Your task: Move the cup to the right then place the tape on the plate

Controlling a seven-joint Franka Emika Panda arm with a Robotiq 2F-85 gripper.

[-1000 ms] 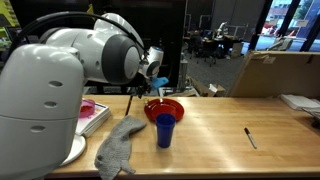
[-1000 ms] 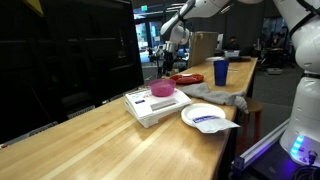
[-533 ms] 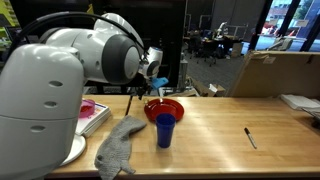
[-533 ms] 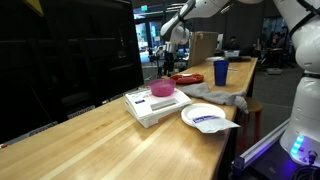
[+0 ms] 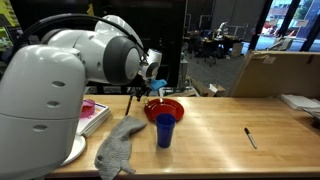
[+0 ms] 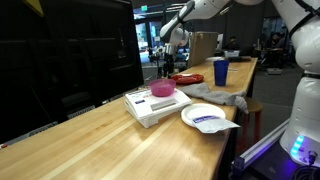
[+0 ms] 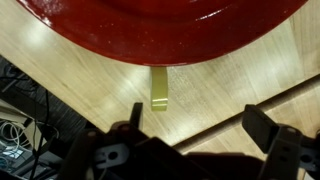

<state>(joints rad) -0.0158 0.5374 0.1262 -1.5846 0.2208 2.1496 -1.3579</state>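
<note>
Pincer point(image 7: 198, 118) spread, empty. Tape strip point(image 7: 160, 88) on bench point(image 7: 235, 85) beneath it, off-centre; plate point(image 7: 150, 30) rim just ahead, cup point(image 5: 165, 130) beyond plate. Likely tape pickup: centre, descend, pinch.

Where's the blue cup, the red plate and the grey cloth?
Cup point(image 5: 165, 132), in an exterior view, middle of its side.
Plate point(image 7: 160, 25), wrist view, bare red part.
Cloth point(image 5: 120, 146), in an exterior view, its middle.
</note>
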